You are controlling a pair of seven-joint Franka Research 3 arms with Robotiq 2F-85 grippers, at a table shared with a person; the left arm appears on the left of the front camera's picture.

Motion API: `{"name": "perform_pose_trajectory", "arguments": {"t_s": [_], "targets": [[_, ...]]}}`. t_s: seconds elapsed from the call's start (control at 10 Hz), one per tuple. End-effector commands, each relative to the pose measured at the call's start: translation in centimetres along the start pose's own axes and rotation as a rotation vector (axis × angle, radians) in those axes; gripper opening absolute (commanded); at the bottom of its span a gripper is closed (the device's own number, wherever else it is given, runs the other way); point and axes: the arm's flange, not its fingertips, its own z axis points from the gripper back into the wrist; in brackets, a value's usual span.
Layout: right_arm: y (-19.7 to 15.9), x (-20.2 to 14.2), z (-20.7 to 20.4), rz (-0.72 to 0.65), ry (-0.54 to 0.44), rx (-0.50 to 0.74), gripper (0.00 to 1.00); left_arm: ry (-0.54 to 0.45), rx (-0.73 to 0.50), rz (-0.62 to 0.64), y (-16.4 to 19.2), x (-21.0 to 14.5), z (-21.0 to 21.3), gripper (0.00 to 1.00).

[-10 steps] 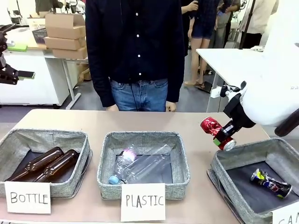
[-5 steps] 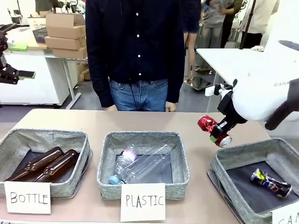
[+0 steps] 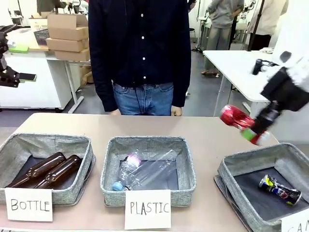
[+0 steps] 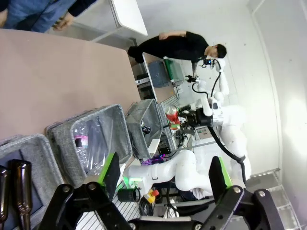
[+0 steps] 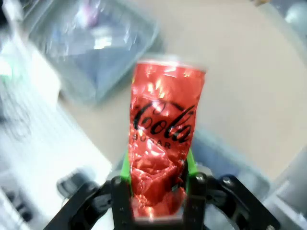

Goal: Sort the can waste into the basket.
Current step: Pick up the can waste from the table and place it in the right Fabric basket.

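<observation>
My right gripper (image 3: 252, 126) is shut on the red dented can (image 3: 235, 117), held in the air above the far left corner of the grey CAN basket (image 3: 231, 170). The right wrist view shows that red can (image 5: 160, 146) squeezed between my green pads (image 5: 190, 164). A dark can with blue and yellow print (image 3: 279, 189) lies inside the basket. My left gripper (image 4: 163, 175) is open and empty, high off the table at the left; the front view shows only a dark part of that arm (image 3: 7, 72).
A middle basket (image 3: 147, 145) carded PLASTIC holds clear bottles. The left basket (image 3: 46, 141) carded BOTTLE holds two brown glass bottles. A person (image 3: 140, 53) stands at the far edge of the table.
My right gripper has swung up and to the right with the red can, from beside the CAN basket's left corner to higher above it. The left arm has stayed still.
</observation>
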Motion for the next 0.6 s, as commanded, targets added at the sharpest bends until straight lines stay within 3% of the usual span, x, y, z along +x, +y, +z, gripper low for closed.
{"name": "perform_pose_trajectory", "arguments": {"t_s": [0.0, 0.2, 0.5], "targets": [[0.1, -6.2, -1.2, 0.125, 0.21, -0.07, 0.45, -0.016, -0.014, -0.011, -0.1, -0.1, -0.1, 0.96], [0.2, -7.9, -3.5, 0.182, 0.289, -0.125, 0.45, -0.016, -0.014, -0.011, -0.1, -0.1, -0.1, 0.96], [-0.9, -8.0, -4.9, 0.13, 0.288, -0.11, 0.45, -0.016, -0.014, -0.011, -0.1, -0.1, -0.1, 0.96]]}}
